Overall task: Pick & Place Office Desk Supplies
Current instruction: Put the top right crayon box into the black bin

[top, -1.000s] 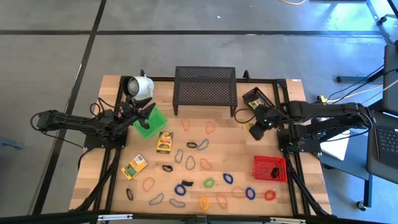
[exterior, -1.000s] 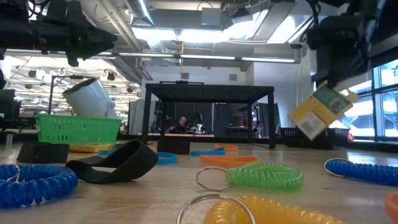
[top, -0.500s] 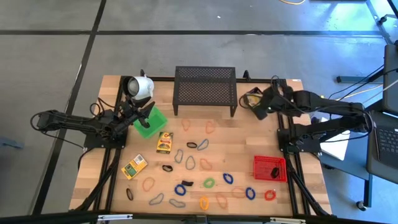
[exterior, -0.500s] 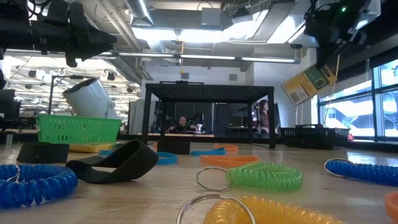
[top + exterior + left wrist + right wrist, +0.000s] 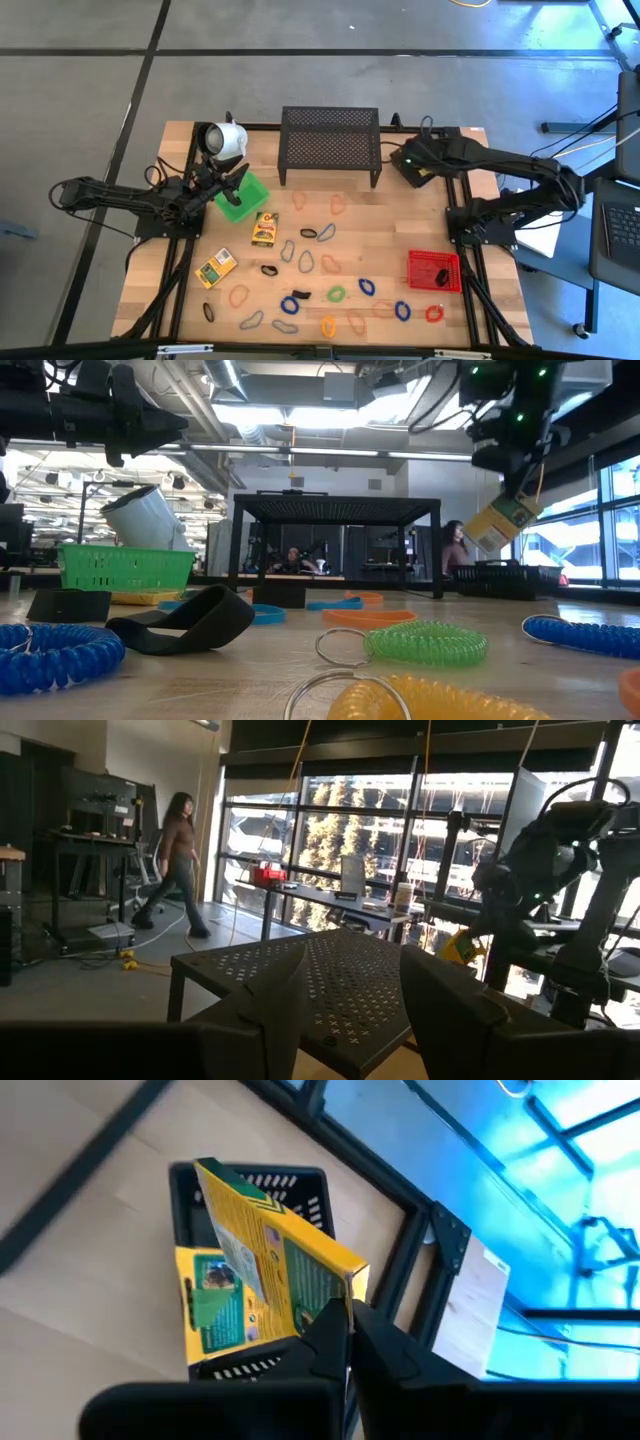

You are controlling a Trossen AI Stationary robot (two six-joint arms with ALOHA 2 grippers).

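- High view: the right claw (image 5: 413,165) hung over the small black mesh basket (image 5: 424,170) at the table's far right corner, its arm stretched across from the right edge. The left claw (image 5: 232,182) waited above the green plastic basket (image 5: 241,196), beside the tipped white mug (image 5: 226,139). Two flat yellow boxes with green print (image 5: 264,229) and many coloured coil loops (image 5: 336,294) lay on the wooden table (image 5: 375,235).
- Low view: the held yellow box (image 5: 503,523) dangled tilted, well above the table.
- Left wrist view: that claw's fingers (image 5: 270,995) stood apart, empty, facing the black mesh shelf (image 5: 340,985).
- Right wrist view: the claw (image 5: 348,1320) pinched only one corner of the box (image 5: 275,1255), above another yellow box (image 5: 225,1305) already in the basket. Such a thin hold could probably let it swing or slip and land on the rim.
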